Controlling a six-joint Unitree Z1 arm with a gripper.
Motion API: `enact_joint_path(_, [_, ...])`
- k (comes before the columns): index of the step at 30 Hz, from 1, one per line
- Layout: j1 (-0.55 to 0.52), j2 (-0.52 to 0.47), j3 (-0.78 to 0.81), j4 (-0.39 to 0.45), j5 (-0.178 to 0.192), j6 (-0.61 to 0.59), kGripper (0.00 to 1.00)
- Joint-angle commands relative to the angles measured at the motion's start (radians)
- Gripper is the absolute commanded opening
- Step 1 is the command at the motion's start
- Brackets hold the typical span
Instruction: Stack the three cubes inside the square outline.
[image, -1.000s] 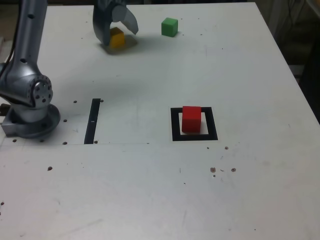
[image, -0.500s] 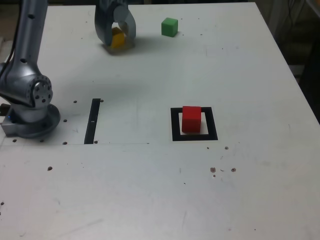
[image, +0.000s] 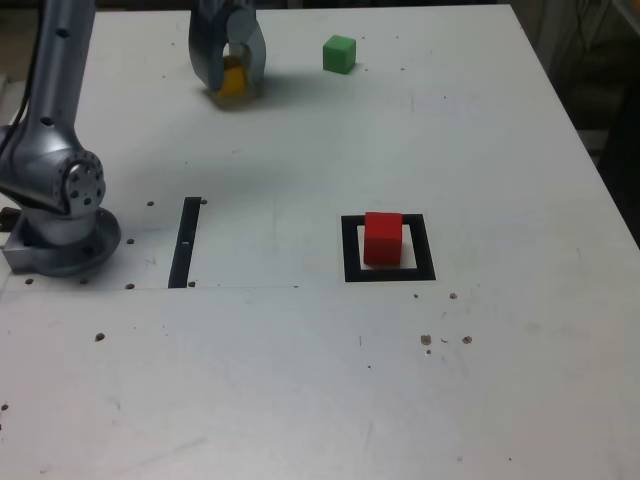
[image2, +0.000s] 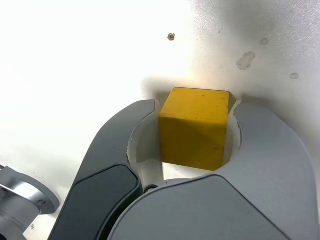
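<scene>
Now the hand (image: 228, 80) is clamped on the yellow cube (image2: 195, 127) w/ both jaws pressed to its sides, cube sitting on the desk (image: 300, 380) at the far edge. Green cube (image: 339, 54) near it, to the exterior view's right. Red cube (image: 383, 238) stands inside the square outline (image: 352, 250).

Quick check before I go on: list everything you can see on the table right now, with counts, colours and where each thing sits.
yellow cube: 1, yellow, far side, between the fingers.
green cube: 1, green, far side, to the exterior view's right of the yellow cube.
red cube: 1, red, inside the square outline.
square outline: 1, black, mid-table.
strip: 1, black, near the arm's base.
table: 1, white.
arm base: 1, silver.
gripper: 1, grey, shut on the yellow cube.
</scene>
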Motion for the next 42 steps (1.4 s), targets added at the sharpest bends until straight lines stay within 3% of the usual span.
enact_joint_path(1, [-0.007,-0.017,0.007,0.005,-0.002,0.002,0.24])
enact_joint_path(21, [-0.163,-0.193,0.104,0.043,-0.039,-0.007,0.24])
enact_joint_path(42, [-0.604,-0.369,0.259,0.061,-0.075,-0.202,0.24])
